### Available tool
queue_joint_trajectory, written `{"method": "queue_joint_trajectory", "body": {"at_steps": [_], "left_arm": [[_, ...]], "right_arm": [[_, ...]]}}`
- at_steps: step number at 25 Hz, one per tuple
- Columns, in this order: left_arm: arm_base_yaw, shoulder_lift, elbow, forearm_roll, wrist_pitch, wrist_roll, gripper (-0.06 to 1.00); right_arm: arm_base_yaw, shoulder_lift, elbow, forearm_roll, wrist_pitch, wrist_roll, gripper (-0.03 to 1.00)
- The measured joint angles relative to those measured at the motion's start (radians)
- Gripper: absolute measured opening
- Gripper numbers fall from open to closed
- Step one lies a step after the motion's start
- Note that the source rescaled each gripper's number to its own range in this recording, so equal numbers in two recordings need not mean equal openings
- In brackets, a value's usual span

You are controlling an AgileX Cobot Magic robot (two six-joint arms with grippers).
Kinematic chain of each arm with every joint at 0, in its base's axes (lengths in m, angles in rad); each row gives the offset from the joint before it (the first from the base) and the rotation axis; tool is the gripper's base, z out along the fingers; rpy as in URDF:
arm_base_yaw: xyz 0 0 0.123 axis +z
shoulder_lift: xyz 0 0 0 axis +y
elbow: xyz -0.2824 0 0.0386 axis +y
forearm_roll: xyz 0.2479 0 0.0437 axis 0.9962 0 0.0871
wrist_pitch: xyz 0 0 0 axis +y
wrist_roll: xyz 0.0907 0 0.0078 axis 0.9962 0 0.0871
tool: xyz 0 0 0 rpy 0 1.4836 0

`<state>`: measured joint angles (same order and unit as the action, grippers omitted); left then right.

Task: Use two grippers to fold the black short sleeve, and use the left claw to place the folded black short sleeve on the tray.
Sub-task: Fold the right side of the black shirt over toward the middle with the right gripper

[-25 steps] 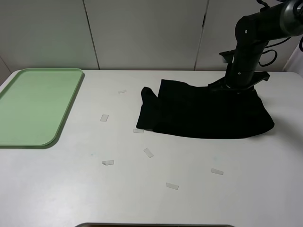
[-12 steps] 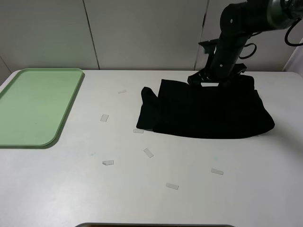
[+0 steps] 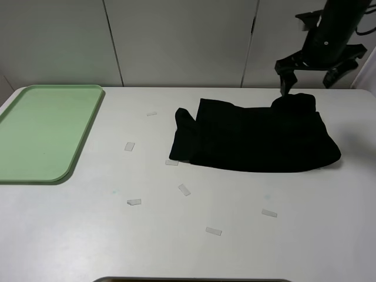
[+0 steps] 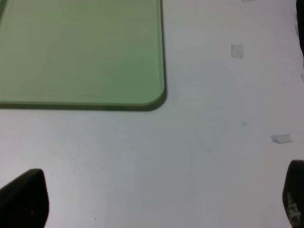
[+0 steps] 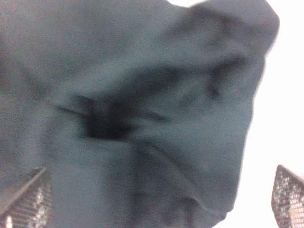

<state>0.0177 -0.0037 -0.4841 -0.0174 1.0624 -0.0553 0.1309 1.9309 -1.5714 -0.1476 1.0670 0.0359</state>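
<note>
1 black short sleeve: folded, plain, rumpled.

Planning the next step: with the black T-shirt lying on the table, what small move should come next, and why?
Probably bring the left gripper toward the black T-shirt: that gripper hangs open near the tray, apart from the shirt, while the right gripper is open above it, holding nothing.
</note>
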Motion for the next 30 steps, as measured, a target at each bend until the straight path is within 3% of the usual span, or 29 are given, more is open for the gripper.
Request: {"method": "queue_joint_trajectory", "body": {"at_steps": [3,8,16,20,25,30], "left_arm": [[0.0,0.0,0.0,0.0,0.0,0.0,0.99],[0.0,0.0,0.0,0.0,0.0,0.0,0.99],[0.0,0.0,0.0,0.0,0.0,0.0,0.99],[0.0,0.0,0.0,0.0,0.0,0.0,0.99],[0.0,0.0,0.0,0.0,0.0,0.0,0.99],[0.0,0.0,0.0,0.0,0.0,0.0,0.99]], "right_arm": [[-0.065,0.001,0.048,-0.001,-0.004,0.0,1.0],[-0.129,0.01,0.181,0.045,-0.106,0.0,1.0],[-0.096,0.049,0.338,0.206,-0.297,-0.075,1.0],[-0.075,0.115,0.353,0.245,-0.342,-0.115,1.0],[-0.068,0.131,0.352,0.245,-0.35,-0.135,1.0],[-0.067,0.053,0.347,0.247,-0.282,-0.139,1.0]]}}
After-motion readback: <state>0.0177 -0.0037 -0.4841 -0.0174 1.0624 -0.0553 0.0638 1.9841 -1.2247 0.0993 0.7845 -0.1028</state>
